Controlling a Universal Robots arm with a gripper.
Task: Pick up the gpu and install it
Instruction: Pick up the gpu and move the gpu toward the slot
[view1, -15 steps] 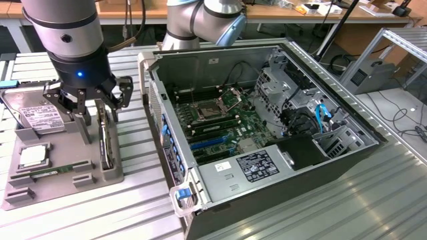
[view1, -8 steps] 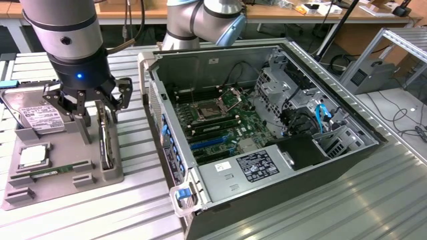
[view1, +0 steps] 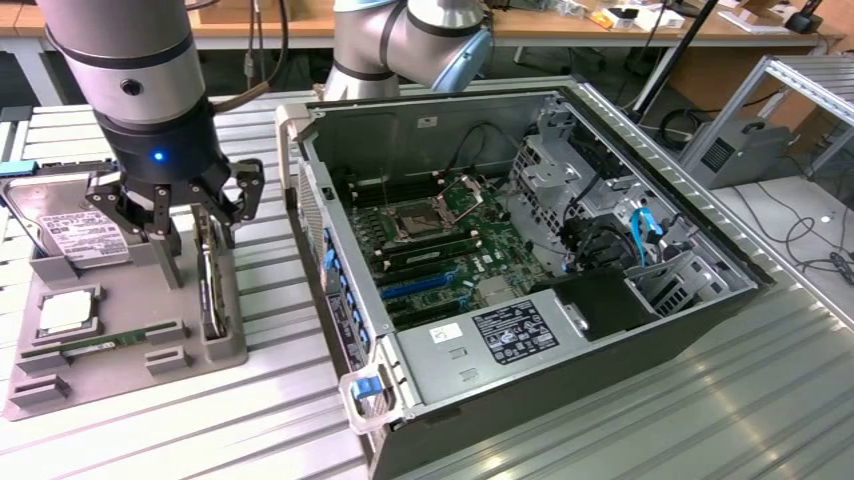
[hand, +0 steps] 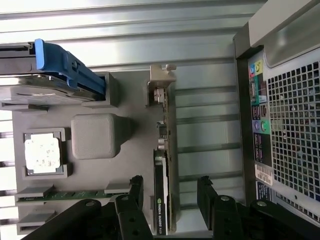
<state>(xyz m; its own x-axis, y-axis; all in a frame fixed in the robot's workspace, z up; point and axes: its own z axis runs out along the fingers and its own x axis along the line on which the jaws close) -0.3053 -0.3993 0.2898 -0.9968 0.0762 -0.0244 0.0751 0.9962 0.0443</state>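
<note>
gpu is standing on its long edge in a slot of the grey fixture tray, along the side nearest the computer case. Seen edge-on, it is showing a thin green board, a black cooler block with a printed label, and a bent silver bracket at the end far from the gripper. The gripper is hovering directly over the card, its black fingers spread to their full width, one on each side of it, with a gap on both sides and nothing in their grasp. On the matte tray, a square processor is lying in its own pocket, a long memory stick is resting in a narrow groove, and a silver hard drive with a white label is leaning at the far end. The case is lying open on the ribbed metal table, exposing its motherboard.
</note>
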